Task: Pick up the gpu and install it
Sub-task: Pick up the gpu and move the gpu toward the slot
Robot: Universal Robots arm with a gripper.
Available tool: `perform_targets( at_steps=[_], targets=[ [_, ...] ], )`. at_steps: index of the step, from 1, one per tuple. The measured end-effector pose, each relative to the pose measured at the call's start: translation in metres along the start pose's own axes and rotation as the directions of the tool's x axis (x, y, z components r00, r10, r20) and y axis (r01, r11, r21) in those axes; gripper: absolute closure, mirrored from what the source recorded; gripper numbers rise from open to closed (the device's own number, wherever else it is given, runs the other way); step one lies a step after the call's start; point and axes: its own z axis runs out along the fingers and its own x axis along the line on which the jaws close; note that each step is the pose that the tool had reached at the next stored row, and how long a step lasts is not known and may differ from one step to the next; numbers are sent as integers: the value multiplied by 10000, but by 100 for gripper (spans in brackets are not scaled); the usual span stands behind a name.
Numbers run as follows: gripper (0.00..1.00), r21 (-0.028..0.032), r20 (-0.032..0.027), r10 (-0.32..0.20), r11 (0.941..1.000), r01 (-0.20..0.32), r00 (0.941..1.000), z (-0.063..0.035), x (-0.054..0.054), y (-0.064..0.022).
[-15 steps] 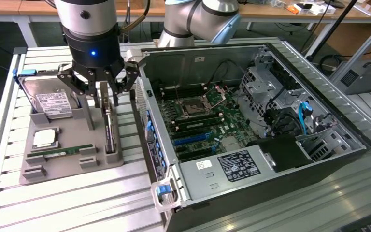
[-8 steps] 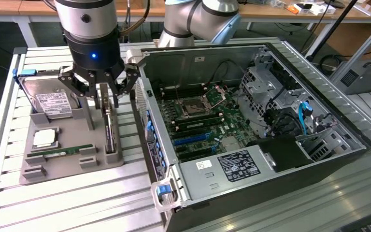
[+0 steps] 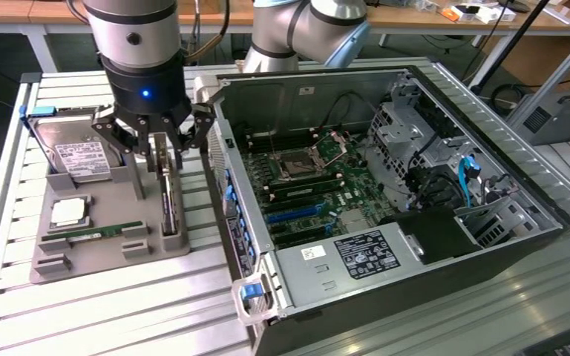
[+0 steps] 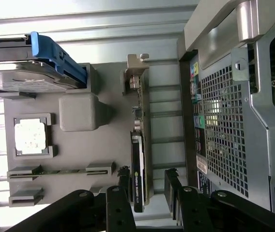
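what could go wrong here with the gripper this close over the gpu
1. The gpu stands on its thin edge in the grey holder. The open gripper has a finger on each side of it, so an off-centre descent could land a finger on the card's top edge or tilt it.
2. The computer case wall stands close beside the card, so the finger on that side might bump it.

Arm [image 3: 136,37] stands vertical, wrist pointing straight down, blue light glowing on its black collar. Jaws are part open, black fingers [image 4: 172,178] splayed to either side, tips aimed downward.
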Motion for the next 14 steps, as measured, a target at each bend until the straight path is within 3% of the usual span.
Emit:
perform_targets(
  at_steps=[12, 14],
  targets=[
    [58, 3, -4, 0, 10000, 0, 10000, 276, 7, -13],
    [58, 5, -5, 0, 10000, 0, 10000, 281, 7, -13]
  ],
)
